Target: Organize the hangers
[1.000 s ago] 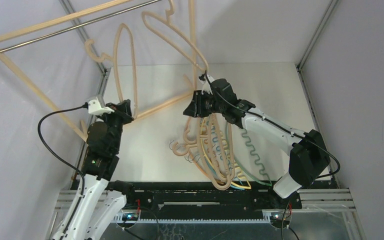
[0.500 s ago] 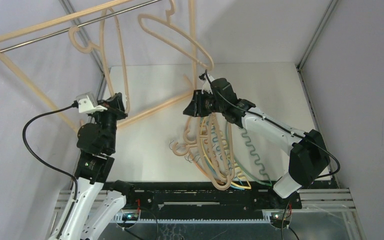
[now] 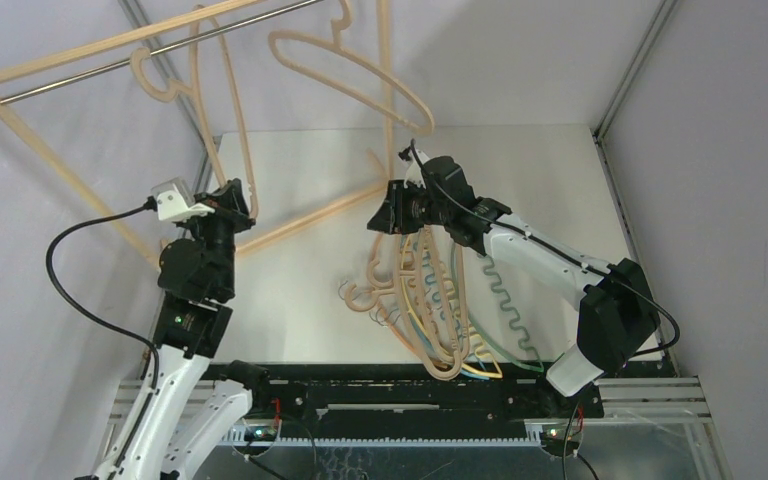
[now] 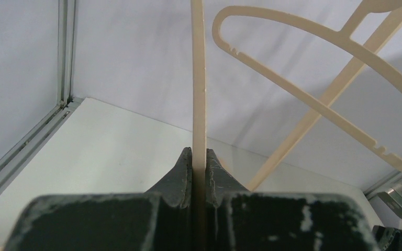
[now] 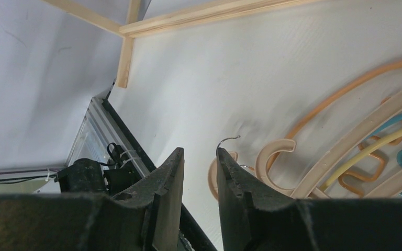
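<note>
hangers (image 3: 430, 300) are seen heaped on the table (image 3: 560, 180), wooden and coloured ones tangled together. one light-wood hanger (image 4: 199, 78) is pinched tight by the left gripper (image 4: 199, 157) and held up near the rack rail (image 3: 160, 48). the right gripper (image 5: 199, 157) is hung over the heap, jaws slightly parted, nothing held.

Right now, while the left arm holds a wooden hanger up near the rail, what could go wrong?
The left gripper pinches only a thin bar of the wooden hanger, so it may twist or slip before reaching the rail.
It could knock the neighbouring hanger.
The right gripper is open over the tangled pile; one pull may drag several.
</note>
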`<state>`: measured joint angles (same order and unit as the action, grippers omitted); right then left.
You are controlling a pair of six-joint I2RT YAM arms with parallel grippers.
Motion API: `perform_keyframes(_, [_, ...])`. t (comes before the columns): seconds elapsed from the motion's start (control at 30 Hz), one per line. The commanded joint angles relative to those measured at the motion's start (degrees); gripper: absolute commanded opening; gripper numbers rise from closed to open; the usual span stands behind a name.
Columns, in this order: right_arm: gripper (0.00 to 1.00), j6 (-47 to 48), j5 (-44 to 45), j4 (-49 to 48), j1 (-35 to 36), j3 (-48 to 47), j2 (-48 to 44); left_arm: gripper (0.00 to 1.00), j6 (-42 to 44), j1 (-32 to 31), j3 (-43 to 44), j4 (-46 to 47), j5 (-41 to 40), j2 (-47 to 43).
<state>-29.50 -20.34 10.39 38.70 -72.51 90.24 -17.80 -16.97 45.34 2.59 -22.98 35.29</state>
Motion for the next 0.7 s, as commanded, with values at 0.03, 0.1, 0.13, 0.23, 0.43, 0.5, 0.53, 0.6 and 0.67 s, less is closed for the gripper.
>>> perform_keyframes(0.03, [0.36,0.5,-0.3,-0.1,-0.3,-2.5,-0.6,0.00,-2.0,-0.2,2.3,7.3,-1.6,2.4])
perform_keyframes(0.1, [0.36,0.6,-0.3,0.2,-0.3,-2.4,-0.6,0.00,-2.5,-0.2,2.0,8.5,-2.0,3.0])
perform_keyframes(0.13, [0.36,0.7,-0.2,0.4,-0.3,-2.4,-0.6,0.00,-2.7,-0.2,1.9,9.0,-2.2,3.2])
perform_keyframes(0.23, [0.36,0.8,-0.1,0.7,-0.3,-2.4,-0.7,0.00,-3.2,-0.1,2.1,10.0,-2.9,3.9])
perform_keyframes(0.43, [0.36,0.8,-0.1,0.8,-0.4,-2.4,-0.7,0.00,-4.1,0.0,2.5,12.5,-3.0,5.1])
perform_keyframes(0.5, [0.36,0.8,-0.1,1.0,-0.4,-2.4,-0.8,0.00,-5.4,0.4,2.3,13.1,-2.6,5.8])
perform_keyframes(0.53, [0.36,0.8,-0.1,1.3,-0.5,-2.4,-0.9,0.00,-6.1,0.5,2.2,13.7,-2.3,6.1])
perform_keyframes(0.6, [0.36,1.0,0.0,1.7,-0.5,-2.4,-1.1,0.00,-7.8,0.8,1.8,14.9,-1.6,6.9])
perform_keyframes(0.67, [0.35,1.3,0.3,2.3,-0.6,-2.4,-1.6,0.00,-9.5,1.4,1.7,16.0,-0.6,7.8])
